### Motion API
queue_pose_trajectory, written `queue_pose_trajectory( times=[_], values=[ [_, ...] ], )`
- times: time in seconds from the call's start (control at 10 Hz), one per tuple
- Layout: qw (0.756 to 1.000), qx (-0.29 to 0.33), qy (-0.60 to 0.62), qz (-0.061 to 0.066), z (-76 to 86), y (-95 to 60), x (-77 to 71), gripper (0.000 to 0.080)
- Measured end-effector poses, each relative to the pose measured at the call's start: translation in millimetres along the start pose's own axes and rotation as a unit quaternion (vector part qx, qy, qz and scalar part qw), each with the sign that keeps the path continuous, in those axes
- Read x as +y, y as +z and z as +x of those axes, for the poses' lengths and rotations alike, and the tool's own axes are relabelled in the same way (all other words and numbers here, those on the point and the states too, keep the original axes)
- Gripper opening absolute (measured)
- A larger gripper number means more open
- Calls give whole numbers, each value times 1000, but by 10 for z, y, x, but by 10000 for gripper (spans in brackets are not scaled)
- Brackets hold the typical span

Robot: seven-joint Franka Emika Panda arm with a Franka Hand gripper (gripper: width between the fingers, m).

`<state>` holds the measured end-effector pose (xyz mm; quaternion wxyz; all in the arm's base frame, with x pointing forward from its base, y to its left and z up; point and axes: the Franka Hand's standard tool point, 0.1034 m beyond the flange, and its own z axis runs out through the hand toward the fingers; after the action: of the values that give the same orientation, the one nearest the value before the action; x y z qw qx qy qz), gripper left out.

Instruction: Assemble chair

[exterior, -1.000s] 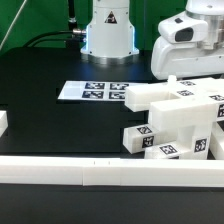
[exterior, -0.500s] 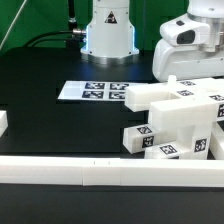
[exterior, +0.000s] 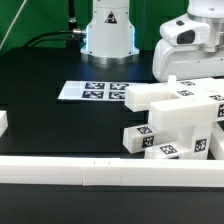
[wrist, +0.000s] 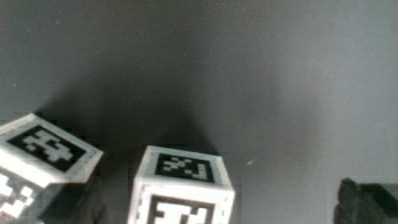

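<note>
Chair parts [exterior: 178, 118] near marker board [exterior: 90, 91]

The exterior view is bright, evenly lit from overhead and fairly sharp. The glossy white chair parts [exterior: 175, 120] glare nearly blown out (their edges melt together) and cast faint soft shadows on the black table [exterior: 50, 120]. The wrist view is dim, grainy and soft: the dark fingertip [wrist: 370, 196] blurs, but the tagged blocks [wrist: 183, 180] beside it look fairly clear.
</note>
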<state>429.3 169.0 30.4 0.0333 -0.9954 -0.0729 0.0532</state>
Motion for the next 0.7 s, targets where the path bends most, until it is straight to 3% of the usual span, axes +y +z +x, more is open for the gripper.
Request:
queue_pose_trajectory(
  times=[0.4,0.7],
  values=[
    [999,-4,-38,0,32,-23,21,649],
    [998,-16,-63,4,212,-124,-18,649]
  ],
)
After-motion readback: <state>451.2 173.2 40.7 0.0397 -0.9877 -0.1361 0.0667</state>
